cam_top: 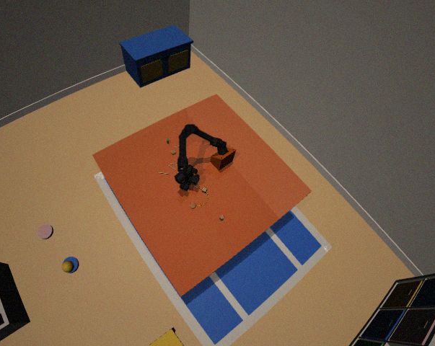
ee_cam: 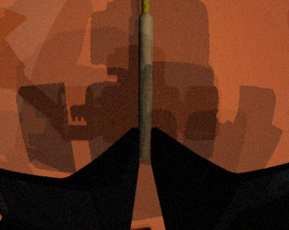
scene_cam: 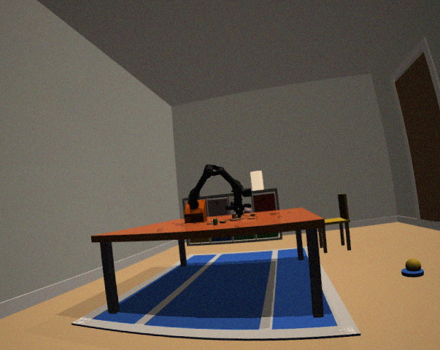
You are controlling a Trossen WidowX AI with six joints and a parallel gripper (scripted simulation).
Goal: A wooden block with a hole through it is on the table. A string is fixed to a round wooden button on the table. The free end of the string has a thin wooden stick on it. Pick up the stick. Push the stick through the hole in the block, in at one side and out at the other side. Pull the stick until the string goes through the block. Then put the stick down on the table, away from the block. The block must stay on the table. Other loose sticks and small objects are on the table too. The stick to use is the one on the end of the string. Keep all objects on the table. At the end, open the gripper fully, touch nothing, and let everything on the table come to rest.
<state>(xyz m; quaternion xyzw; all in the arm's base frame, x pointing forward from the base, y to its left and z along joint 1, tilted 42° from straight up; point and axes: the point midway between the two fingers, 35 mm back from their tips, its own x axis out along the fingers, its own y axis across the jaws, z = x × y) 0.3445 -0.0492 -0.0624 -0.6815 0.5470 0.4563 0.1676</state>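
The gripper, low over the table, is closed on the thin wooden stick, which runs from the fingertips toward the top edge of the wrist view. The yellow string meets its upper end. In the top view, just below centre, the string curves between a small block and a round button; whether it passes through the block cannot be told. Loose sticks lie left of the gripper, a green piece farther up.
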